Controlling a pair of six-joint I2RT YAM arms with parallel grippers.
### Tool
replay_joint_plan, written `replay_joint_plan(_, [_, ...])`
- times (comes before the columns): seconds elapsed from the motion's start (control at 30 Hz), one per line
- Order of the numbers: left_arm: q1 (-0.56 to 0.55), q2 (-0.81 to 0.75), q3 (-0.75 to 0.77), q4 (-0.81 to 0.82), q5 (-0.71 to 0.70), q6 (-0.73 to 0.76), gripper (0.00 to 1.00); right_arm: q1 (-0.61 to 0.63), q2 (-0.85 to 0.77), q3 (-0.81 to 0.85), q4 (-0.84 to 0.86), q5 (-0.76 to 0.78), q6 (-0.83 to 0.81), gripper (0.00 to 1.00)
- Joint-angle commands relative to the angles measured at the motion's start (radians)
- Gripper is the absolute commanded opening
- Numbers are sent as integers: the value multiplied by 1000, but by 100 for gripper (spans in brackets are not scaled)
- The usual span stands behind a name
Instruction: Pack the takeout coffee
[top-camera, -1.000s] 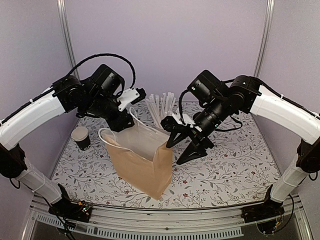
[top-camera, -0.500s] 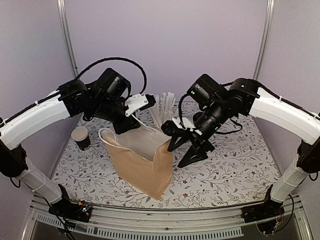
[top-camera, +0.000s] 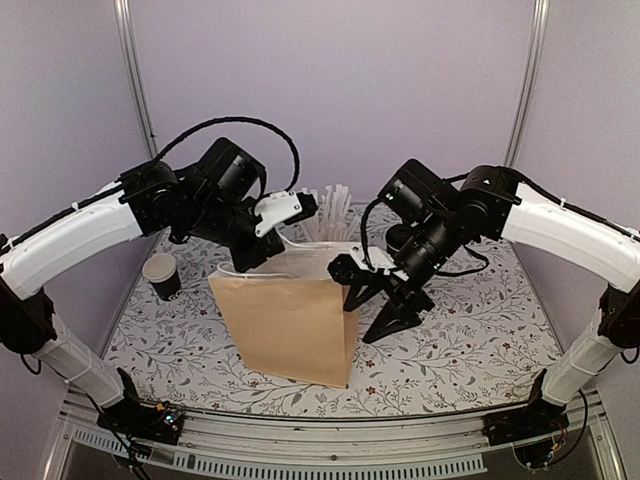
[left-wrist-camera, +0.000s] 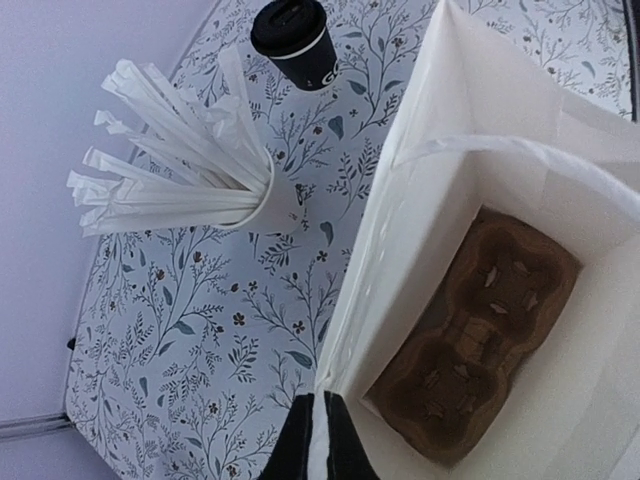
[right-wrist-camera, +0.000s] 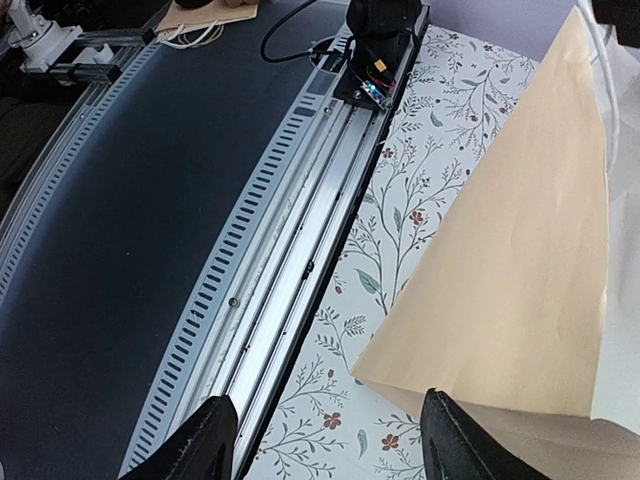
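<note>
Paper bag (left-wrist-camera: 400, 250) in left gripper (left-wrist-camera: 320, 440), lidded cup (left-wrist-camera: 295, 40) beyond

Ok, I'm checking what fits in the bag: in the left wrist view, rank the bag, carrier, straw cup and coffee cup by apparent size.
1. The bag.
2. The carrier and the straw cup with its straws: about alike.
3. The coffee cup, smallest, though farthest from the camera.
</note>
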Motion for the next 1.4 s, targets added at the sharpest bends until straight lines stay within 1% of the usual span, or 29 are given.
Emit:
replay_joint_plan(0.0, [-21, -34, 25, -44, 51, -42, 2, -10, -48, -33, 19, 42, 10, 66])
replay_joint_plan(0.2, [-26, -58, 20, -40, 79, -103, 1, -81, -108, -42, 17, 33, 11, 66])
replay_joint_plan(0.23, [-26, -58, 16, -33, 79, -111, 5, -99, -117, -52, 19, 28, 9, 66])
replay_joint_plan(0.3, [-27, -56, 2, -20, 61, -116, 26, -133, -137, -87, 41, 32, 4, 66])
replay_joint_plan(0.33, [-27, -53, -5, -13, 40, -116, 33, -148, -149, -104, 50, 35, 4, 66])
replay_joint_plan(0.4, [-26, -49, -17, 4, -24, -107, 42, -170, -158, -125, 58, 32, 3, 66])
replay_joint_plan(0.5, [-19, -44, -31, 37, -45, -80, 50, -187, -165, -143, 64, 16, 9, 66])
replay_joint_plan(0.6, [-7, -27, -28, 61, -21, -58, 52, -198, -175, -157, 72, 14, 11, 66])
replay_joint_plan(0.67, [-2, -11, -17, 63, -23, -54, 51, -205, -179, -163, 74, 14, 13, 66])
replay_joint_plan(0.8, [1, 0, 43, 24, 19, -76, 48, -212, -188, -181, 77, 12, 15, 66])
replay_joint_plan(0.87, [0, -22, 59, 0, 33, -90, 48, -214, -194, -191, 82, 19, 16, 66])
replay_joint_plan(0.93, [5, -45, 52, -24, 35, -96, 50, -216, -200, -198, 86, 19, 16, 66])
replay_joint_plan(1.0, [17, -64, 31, -30, 31, -97, 56, -218, -202, -202, 91, 15, 16, 66])
replay_joint_plan(1.03, [30, -71, 19, -19, 42, -95, 58, -219, -202, -204, 94, 12, 17, 66])
replay_joint_plan(1.1, [56, -74, 13, 4, 100, -84, 59, -221, -200, -209, 100, 12, 17, 66])
replay_joint_plan(1.13, [66, -66, 18, 9, 124, -81, 58, -223, -197, -211, 100, 15, 16, 66])
replay_joint_plan(1.2, [74, -37, 44, 4, 130, -74, 57, -229, -196, -215, 98, 15, 16, 66])
replay_joint_plan(1.27, [76, -4, 71, -8, 117, -72, 52, -234, -206, -221, 97, 16, 17, 66])
replay_joint_plan(1.37, [80, 20, 91, -15, 128, -62, 47, -241, -223, -233, 98, 31, 14, 66])
